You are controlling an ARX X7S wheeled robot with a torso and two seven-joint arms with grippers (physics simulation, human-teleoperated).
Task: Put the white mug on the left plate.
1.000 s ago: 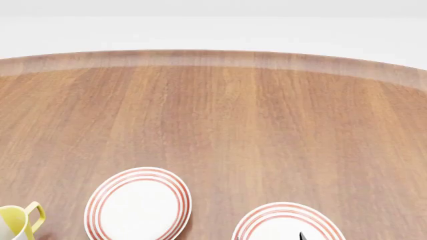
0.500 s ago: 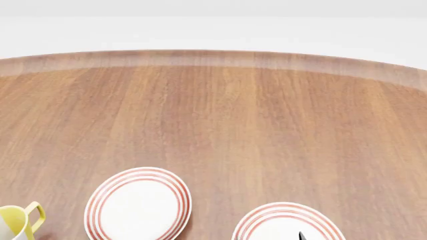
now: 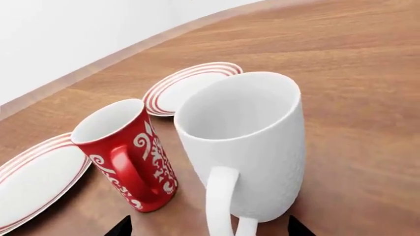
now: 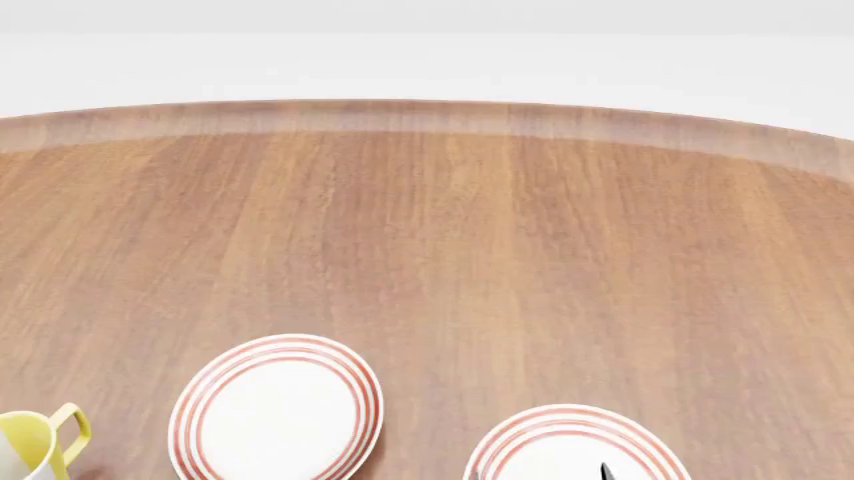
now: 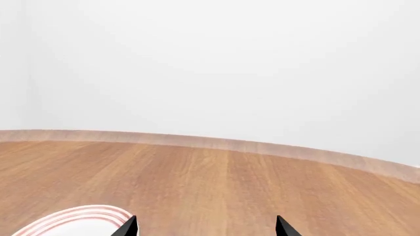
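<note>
Left wrist cam: the white mug (image 3: 246, 147) stands upright on the wooden table (image 3: 354, 98), handle facing the camera, with a red mug (image 3: 128, 155) just beside it. Two ringed plates lie behind them. The left gripper (image 3: 206, 231) shows two dark tips spread wide, gripping nothing.

Head cam: the left plate (image 4: 276, 410) sits around 7 o'clock, empty, with a yellow mug (image 4: 34, 445) at 8 o'clock and another plate (image 4: 574, 448) at 5 o'clock.

Right wrist cam: the right gripper (image 5: 204, 228) is spread apart too, empty.
</note>
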